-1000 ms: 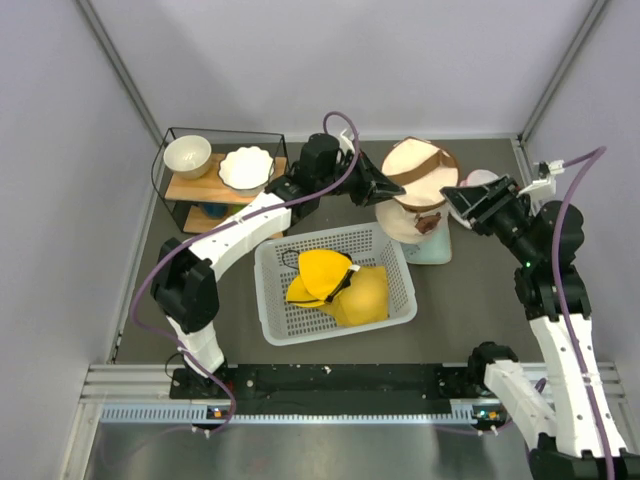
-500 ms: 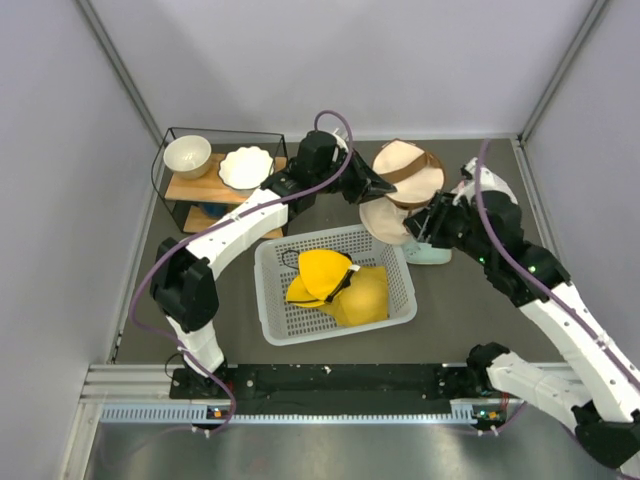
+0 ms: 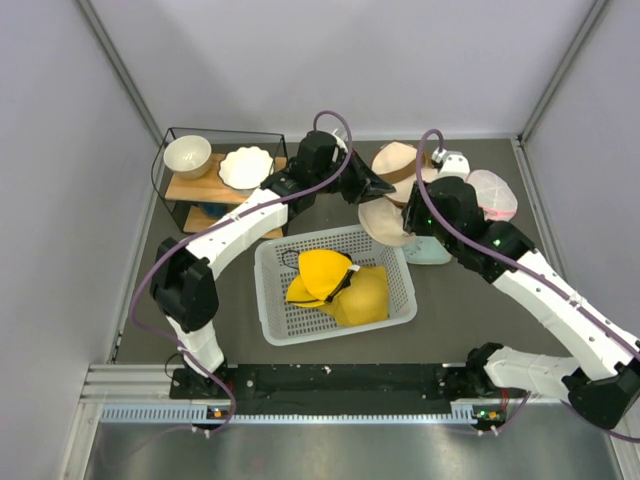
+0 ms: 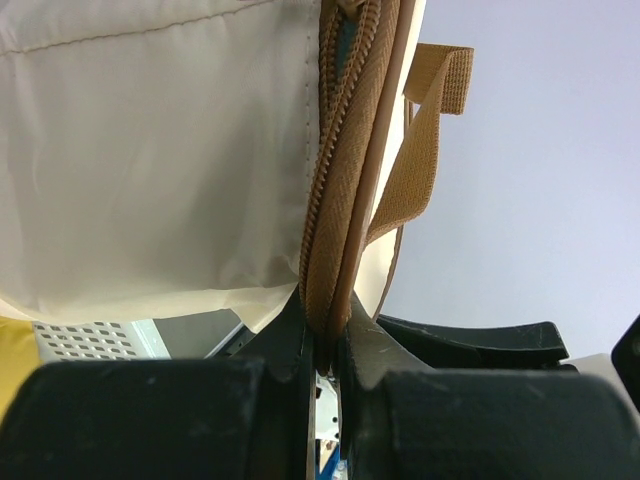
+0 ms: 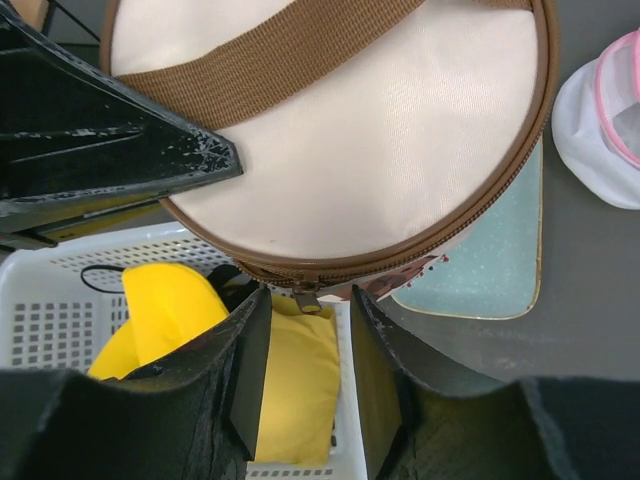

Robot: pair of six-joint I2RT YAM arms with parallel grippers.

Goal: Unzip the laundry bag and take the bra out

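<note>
Toward the far edge of the tabletop, right of its middle, the bag point(image 3: 398, 160) is held tilted, one round cream end turned up and crossed by a brown strap point(image 5: 300, 55). It is gripped by the left gripper point(image 3: 382, 186), whose fingers are clenched on the brown zip tape at the bag's rim, as is seen in the left wrist view, where the tape is pinched between the two black pads point(image 4: 290, 345). The right gripper point(image 3: 412, 215) is placed at the bag's near side, just below the rim. Its jaws are spread apart, and the small metal zip pull point(image 5: 305, 298) is seen hanging between them, touched by neither finger. Under the bag's right side a pale green mat point(image 3: 435, 252) is laid on the tabletop; whether the bag rests on it cannot be told. A white and pink mesh pouch point(image 3: 493, 192) is seen by the right edge, just beyond the mat. Near the middle of the tabletop a white lattice basket point(image 3: 268, 300) is set, with a yellow garment point(image 3: 340, 285) lying in it. By the far left corner a wire shelf point(image 3: 195, 188) is stood, and two white bowls point(image 3: 187, 155) point(image 3: 245, 168) are kept on its upper board.
</note>
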